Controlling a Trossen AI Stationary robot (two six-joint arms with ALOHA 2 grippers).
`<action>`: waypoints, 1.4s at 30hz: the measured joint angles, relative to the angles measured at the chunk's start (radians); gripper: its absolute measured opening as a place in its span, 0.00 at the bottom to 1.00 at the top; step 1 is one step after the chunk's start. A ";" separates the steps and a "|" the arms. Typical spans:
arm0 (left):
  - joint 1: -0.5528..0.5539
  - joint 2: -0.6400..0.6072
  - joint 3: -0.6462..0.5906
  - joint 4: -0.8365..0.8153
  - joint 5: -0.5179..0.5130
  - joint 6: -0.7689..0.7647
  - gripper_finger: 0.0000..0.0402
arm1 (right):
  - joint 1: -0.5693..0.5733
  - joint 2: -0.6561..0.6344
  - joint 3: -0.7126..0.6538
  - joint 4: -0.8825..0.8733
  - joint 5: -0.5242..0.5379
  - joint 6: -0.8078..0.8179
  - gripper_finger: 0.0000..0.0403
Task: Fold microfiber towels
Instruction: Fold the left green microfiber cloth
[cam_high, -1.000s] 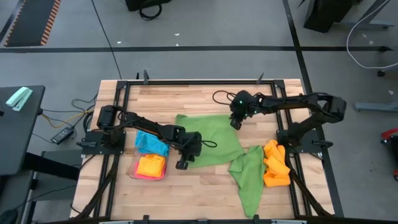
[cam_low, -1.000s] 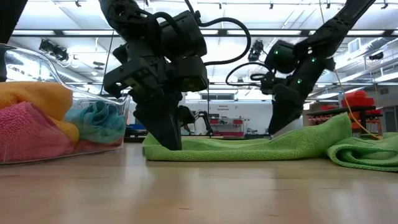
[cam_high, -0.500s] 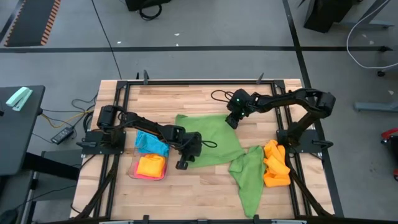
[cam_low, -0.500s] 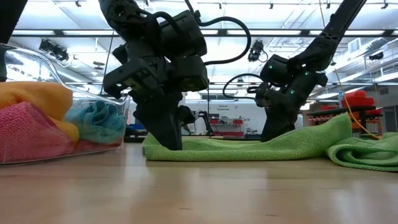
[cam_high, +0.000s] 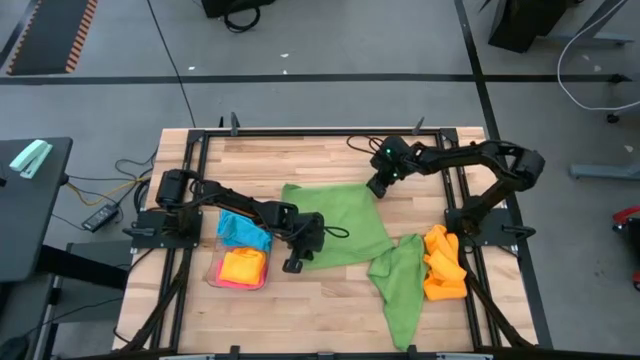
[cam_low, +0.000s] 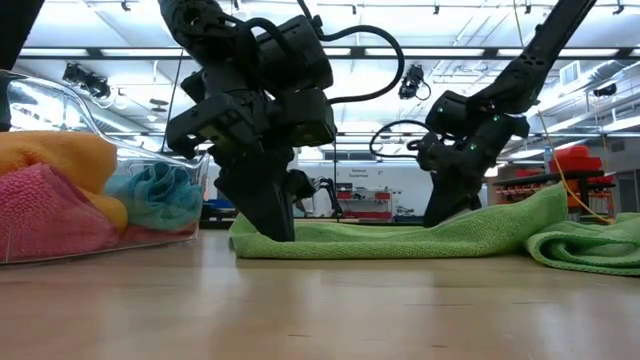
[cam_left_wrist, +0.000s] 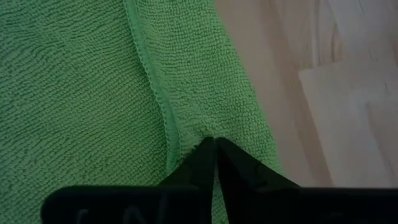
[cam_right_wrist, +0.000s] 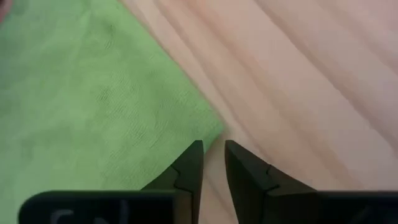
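Note:
A green microfiber towel (cam_high: 338, 228) lies spread flat in the middle of the table. My left gripper (cam_high: 293, 264) stands at its near left corner, shut on the cloth. My right gripper (cam_right_wrist: 213, 149) hovers at the towel's far right corner (cam_right_wrist: 210, 126) with a narrow gap between its fingers; one finger is over the cloth and the other over bare wood. A second green towel (cam_high: 400, 288) lies crumpled at the near right, beside a heap of orange towels (cam_high: 443, 266). My left gripper has the green towel's hemmed edge (cam_left_wrist: 166, 121) at its shut fingertips (cam_left_wrist: 205, 155), where the cloth puckers. The fingers come from above, slanting down, and the corner (cam_low: 245, 245) lies on the table. One layer or several, I cannot tell. Whether my right gripper touches the towel, I cannot tell.
A clear plastic tray (cam_high: 212, 278) at the near left holds blue, orange and pink towels. Black frame rails (cam_high: 190, 180) run along the table's sides. Bare wood lies along the far edge (cam_high: 300, 155) and the near edge (cam_high: 300, 315).
My right gripper has shifted a little along the towel's far edge and sunk toward its far right corner, rolling at the wrist. The towel lies as before.

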 joint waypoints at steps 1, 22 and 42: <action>0.000 0.000 0.000 0.000 0.000 0.000 0.08 | -0.002 0.002 0.000 -0.005 -0.017 0.000 0.20; 0.001 0.005 -0.003 0.083 -0.011 0.035 0.06 | 0.080 0.003 0.000 -0.032 0.146 0.156 0.30; 0.001 0.003 -0.001 0.179 -0.102 0.030 0.06 | 0.171 0.003 0.003 0.100 0.091 0.104 0.30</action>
